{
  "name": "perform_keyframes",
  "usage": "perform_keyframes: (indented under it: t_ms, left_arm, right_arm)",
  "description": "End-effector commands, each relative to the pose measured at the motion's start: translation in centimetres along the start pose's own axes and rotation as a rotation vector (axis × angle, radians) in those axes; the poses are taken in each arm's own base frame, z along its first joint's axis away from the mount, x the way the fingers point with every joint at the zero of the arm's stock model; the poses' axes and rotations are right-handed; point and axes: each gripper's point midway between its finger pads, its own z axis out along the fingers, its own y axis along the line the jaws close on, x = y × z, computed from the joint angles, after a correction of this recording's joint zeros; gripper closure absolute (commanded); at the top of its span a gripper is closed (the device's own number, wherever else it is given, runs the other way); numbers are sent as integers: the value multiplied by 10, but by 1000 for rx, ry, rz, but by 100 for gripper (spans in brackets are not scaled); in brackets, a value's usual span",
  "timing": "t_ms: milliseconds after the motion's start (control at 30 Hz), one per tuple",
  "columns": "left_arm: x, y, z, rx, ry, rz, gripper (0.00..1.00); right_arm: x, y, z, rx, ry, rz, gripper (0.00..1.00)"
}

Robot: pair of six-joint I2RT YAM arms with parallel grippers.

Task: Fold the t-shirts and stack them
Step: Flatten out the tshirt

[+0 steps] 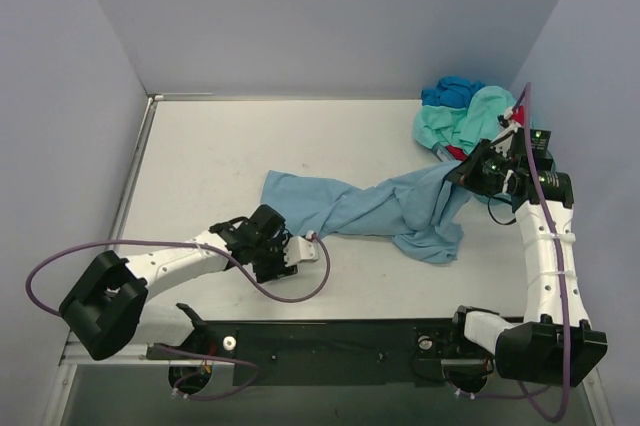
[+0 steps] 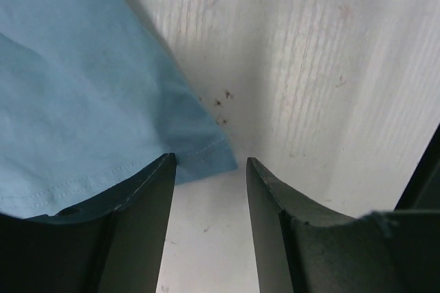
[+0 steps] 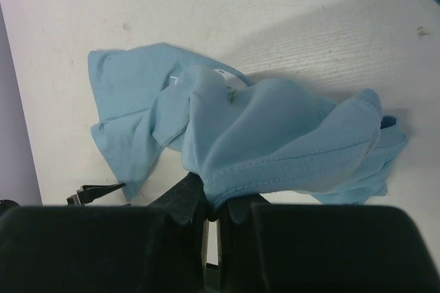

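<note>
Top external view: the left arm (image 1: 170, 264) lies low along the near edge of the worktop (image 1: 220, 146), elbow bent, forearm reaching toward the middle. Its left hand (image 1: 308, 247) has the fingers (image 2: 148, 197) spread. A hemmed corner of the light sky-blue t-shirt (image 1: 350, 204) lies between them. That shirt stretches across mid-worktop toward the right edge. There the right arm (image 1: 545, 246) stands upright and bends inward. Its right hand (image 1: 463, 172) is clamped on a bunched hem, lifting that end. In the far right corner lie mint-green (image 1: 465, 121), red (image 1: 455, 153) and deeper blue (image 1: 450, 92) t-shirts, heaped together.
</note>
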Motion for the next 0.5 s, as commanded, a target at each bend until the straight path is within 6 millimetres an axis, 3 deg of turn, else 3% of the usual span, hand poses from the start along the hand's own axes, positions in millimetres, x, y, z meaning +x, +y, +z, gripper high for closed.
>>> perform_keyframes:
  t_ms: [0, 167, 233, 267, 333, 400, 433, 467]
  left_arm:
    - [-29, -8, 11, 39, -120, -30, 44]
    - [-18, -12, 21, 34, -80, -3, 48]
    - [-8, -8, 27, 3, -50, -16, 77]
    - [-8, -4, 25, -18, -50, -29, 99]
    - [-9, 11, 14, -66, -44, -38, 100]
    - [-11, 45, -6, -169, -33, -80, 100]
    - [-20, 78, -26, -248, -63, -134, 100]
    - [-18, 98, -42, -304, -51, -172, 100]
  right_arm:
    - [-1, 0, -6, 4, -35, -20, 100]
    - [-3, -1, -9, 13, -48, -31, 100]
    - [-4, 0, -11, 15, -51, -29, 100]
    - [-5, 0, -12, 16, -55, -29, 100]
    - [-10, 4, -17, 8, -66, -30, 100]
    - [-24, 14, -28, -8, -102, -39, 100]
    - [-30, 18, -33, -16, -119, -45, 100]
    - [-42, 29, -40, -37, -148, -56, 100]
